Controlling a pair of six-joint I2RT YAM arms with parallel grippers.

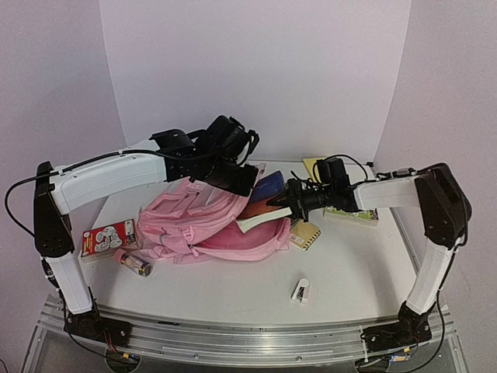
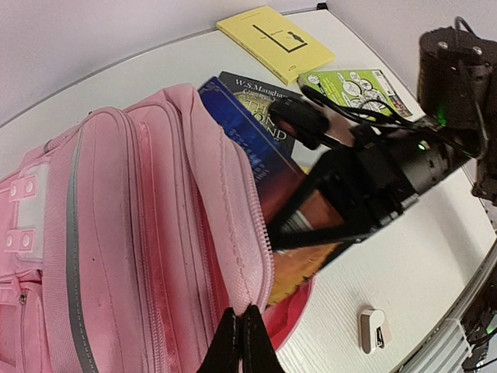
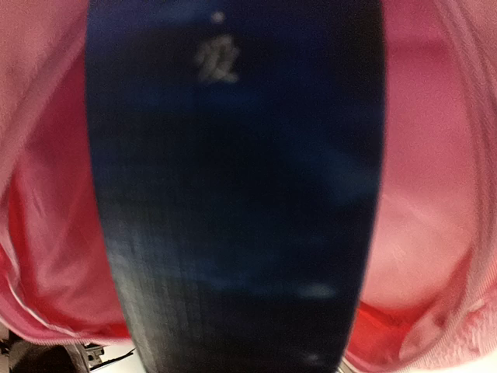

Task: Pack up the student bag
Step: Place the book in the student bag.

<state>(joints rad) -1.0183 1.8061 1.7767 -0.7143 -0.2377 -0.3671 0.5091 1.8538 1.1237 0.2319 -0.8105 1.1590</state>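
Observation:
The student bag [image 1: 194, 221], pink and soft, lies on its side mid-table with its mouth facing right. My left gripper [image 2: 239, 330] is shut on the zip edge of the bag's [image 2: 116, 233] upper flap and holds the mouth up. My right gripper [image 1: 283, 203] is shut on a book [image 1: 264, 214] with a blue-to-orange cover, and the book's [image 2: 245, 132] far end sits inside the mouth. In the right wrist view the dark blue book [image 3: 233, 194] fills the middle, hiding my fingers, with the bag's pink lining [image 3: 435, 155] on both sides.
A yellow book [image 2: 273, 40] and a green booklet [image 2: 357, 89] lie at the back right. A spiral notebook [image 1: 307, 235] rests by the bag. A small white stapler-like thing [image 1: 301, 290] sits near the front. A red-white pack [image 1: 109, 237] and a small jar [image 1: 133, 264] lie left.

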